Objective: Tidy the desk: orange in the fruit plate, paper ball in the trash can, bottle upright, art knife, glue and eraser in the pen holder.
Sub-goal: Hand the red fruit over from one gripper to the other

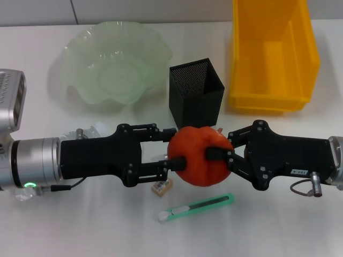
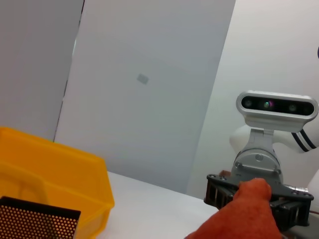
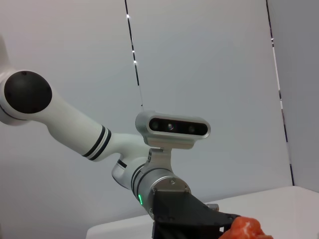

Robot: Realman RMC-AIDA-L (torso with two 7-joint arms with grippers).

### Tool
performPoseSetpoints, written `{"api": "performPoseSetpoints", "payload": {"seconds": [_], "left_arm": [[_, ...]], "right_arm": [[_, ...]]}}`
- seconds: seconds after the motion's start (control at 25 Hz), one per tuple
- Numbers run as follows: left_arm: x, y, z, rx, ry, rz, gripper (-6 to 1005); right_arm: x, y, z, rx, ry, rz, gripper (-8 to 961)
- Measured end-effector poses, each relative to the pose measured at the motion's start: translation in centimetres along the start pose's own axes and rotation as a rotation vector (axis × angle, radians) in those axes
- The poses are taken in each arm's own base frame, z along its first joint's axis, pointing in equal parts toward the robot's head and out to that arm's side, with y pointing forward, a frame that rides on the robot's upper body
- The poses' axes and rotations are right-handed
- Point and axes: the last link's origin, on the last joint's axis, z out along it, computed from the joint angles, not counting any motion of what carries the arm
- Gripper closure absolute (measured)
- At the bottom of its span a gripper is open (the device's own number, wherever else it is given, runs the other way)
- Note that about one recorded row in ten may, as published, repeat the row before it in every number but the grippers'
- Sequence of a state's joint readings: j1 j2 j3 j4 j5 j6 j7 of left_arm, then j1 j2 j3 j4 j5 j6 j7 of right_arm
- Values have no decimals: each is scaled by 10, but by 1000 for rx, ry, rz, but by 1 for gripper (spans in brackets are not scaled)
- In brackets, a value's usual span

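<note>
early in the task, by the look of it. both grippers are at the orange (image 1: 201,155) from opposite sides, right gripper (image 1: 224,153) closed on it and left gripper still open and closing around it, held above the desk (image 1: 278,225) in front of the pen holder (image 1: 195,93). looks like a handover, probably toward the plate (image 1: 113,64), which holds nothing. the yellow bin (image 1: 272,53) shows no paper ball inside. knife (image 1: 199,208) and eraser (image 1: 162,186) lie on the desk, not yet in the holder. glue and paper ball not in view; something clear by the left arm may be the bottle. orange is bright, rough-skinned, slightly lumpy, intact.
</note>
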State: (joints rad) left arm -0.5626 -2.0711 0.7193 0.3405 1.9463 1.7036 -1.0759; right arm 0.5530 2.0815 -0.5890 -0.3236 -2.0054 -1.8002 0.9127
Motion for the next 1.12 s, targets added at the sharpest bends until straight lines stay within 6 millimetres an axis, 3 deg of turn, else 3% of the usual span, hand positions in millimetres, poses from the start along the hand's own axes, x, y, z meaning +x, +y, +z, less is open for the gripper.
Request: {"api": "performPoseSetpoints", "payload": {"seconds": [0.28, 0.48, 0.6, 0.76, 1.12], "left_arm": [[0, 0, 0, -3, -1, 0, 387], [0, 2, 1, -12, -4, 5, 590], [0, 2, 1, -16, -5, 4, 766], [0, 1, 2, -16, -3, 5, 800], [1, 1, 2, -17, -4, 6, 841]], "right_arm": [[0, -1, 0, 3, 4, 2, 830], [0, -1, 0, 3, 7, 3, 821], [1, -1, 0, 4, 7, 2, 817], [1, -1, -1, 7, 10, 4, 810], [1, -2, 0, 16, 12, 3, 660]]}}
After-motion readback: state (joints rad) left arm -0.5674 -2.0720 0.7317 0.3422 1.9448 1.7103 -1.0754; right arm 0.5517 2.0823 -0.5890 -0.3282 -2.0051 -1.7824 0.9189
